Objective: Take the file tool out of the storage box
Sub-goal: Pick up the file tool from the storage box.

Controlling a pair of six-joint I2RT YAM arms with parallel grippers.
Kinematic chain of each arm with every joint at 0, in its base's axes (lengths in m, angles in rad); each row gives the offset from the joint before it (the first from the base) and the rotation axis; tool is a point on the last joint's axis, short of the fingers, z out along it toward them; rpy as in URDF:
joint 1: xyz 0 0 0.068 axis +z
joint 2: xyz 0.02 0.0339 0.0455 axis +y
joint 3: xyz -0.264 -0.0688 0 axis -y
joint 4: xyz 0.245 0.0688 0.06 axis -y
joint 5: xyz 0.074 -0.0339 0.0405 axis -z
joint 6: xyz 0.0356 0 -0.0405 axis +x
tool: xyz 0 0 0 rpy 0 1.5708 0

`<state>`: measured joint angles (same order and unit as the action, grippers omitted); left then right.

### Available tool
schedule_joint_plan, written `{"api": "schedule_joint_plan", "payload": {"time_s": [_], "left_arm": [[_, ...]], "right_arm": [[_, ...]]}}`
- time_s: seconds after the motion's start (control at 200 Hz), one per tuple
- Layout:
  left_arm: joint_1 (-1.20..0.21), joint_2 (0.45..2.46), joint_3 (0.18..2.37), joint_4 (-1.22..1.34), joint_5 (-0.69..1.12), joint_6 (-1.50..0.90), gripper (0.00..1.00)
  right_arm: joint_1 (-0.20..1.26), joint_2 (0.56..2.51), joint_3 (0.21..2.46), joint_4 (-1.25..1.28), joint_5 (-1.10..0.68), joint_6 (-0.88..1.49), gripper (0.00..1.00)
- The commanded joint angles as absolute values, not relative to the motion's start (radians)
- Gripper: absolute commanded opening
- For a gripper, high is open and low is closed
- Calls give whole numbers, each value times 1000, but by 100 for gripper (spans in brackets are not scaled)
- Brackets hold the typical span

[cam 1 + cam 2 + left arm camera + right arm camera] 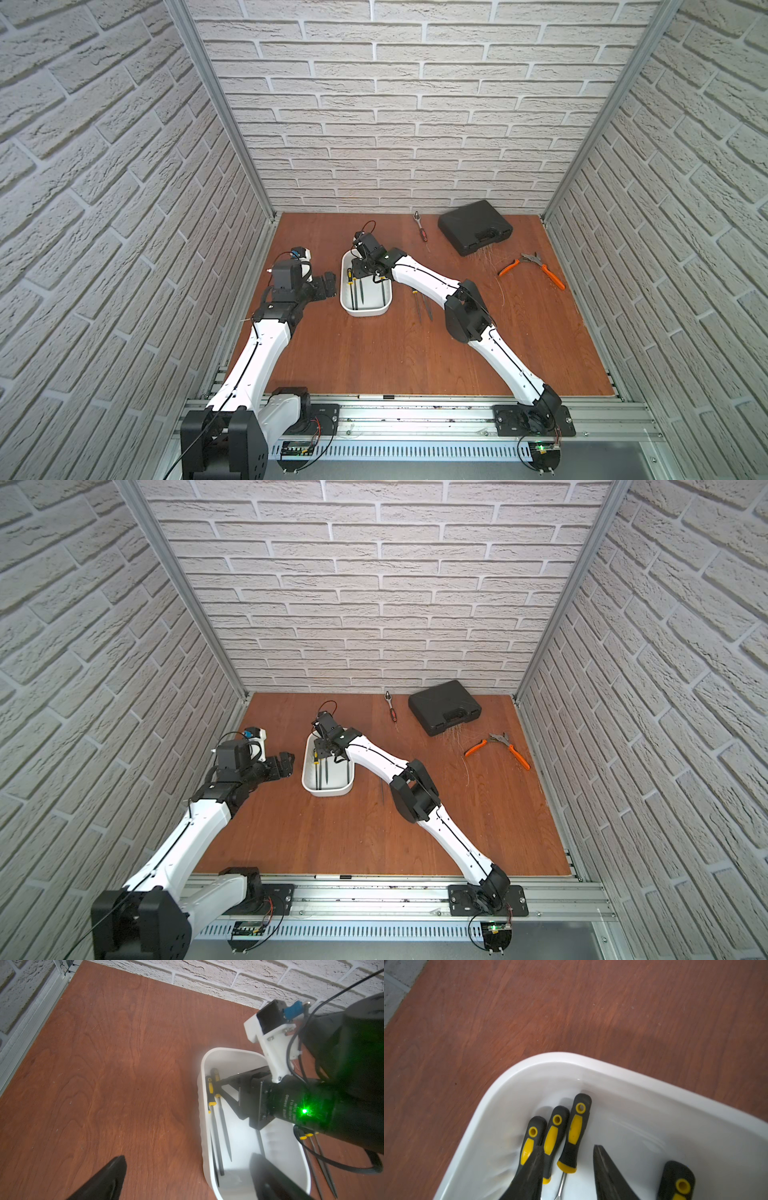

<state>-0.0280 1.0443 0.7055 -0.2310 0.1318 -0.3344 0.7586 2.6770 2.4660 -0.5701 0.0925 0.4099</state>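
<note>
storage box (550, 1059): right wrist view shows one rounded corner only, the rest cropped.
file handles (576, 1126) inside storage box: blades cropped; two partly behind a jaw.
right gripper (568, 1147): jaws' roots cropped; in both top views hidden under its wrist.
left gripper (188, 1156): jaws blurred, cropped.
files (327, 1169) beside storage box: handles under right arm (342, 1115).

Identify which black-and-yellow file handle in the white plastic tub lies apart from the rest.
The lone black-and-yellow file handle, lying by itself; the other three handles sit bunched side by side.

"DAMIAO" on black wrist motor (287, 1105)
</note>
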Motion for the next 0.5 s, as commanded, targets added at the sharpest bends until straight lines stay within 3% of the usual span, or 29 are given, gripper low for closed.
{"api": "schedule_joint_plan", "payload": {"time_s": [0.0,0.49], "left_arm": [[-24,1028,689,-187,141,-333,99],[-25,1025,691,-189,142,-331,99]], "right_arm": [[775,2699,2497,-575,116,384,44],[779,2712,2500,-604,150,357,41]]}}
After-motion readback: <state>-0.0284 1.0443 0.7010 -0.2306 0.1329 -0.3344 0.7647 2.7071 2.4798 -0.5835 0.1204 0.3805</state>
